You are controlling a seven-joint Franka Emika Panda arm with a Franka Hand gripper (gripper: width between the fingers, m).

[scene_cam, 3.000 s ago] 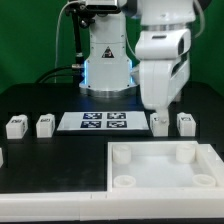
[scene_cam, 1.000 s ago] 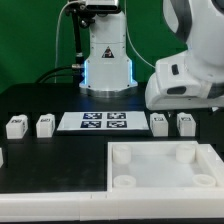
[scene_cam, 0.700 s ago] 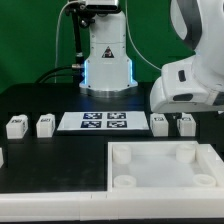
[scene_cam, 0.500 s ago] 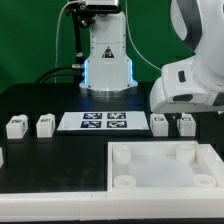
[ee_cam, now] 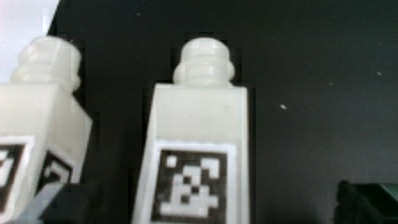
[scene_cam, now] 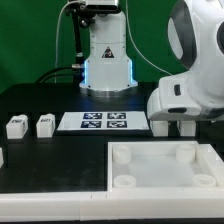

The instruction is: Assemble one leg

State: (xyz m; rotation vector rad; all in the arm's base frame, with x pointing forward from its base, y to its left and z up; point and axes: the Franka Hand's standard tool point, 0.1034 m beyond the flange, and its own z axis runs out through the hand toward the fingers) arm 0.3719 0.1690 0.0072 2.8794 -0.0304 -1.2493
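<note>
Now, your claw (ee_cam: 206, 198): spread wide, empty, tips flanking one leg (ee_cam: 199, 130).
Second leg (ee_cam: 45, 105): just beside it, not touching.
Desk (ee_cam: 302, 60): black, both legs lie on it.

Leg (ee_cam: 199, 120): smooth white plastic, faint sheen. Table (scene_cam: 50, 165): matt black. Panel (scene_cam: 160, 171): matt white plastic.

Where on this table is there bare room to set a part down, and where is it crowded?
Largest bare table: in front of the two legs on the exterior view's left, beside the panel. A narrow strip lies between marker board and panel. Crowded: that view's right, where the arm covers two close-set legs.
</note>
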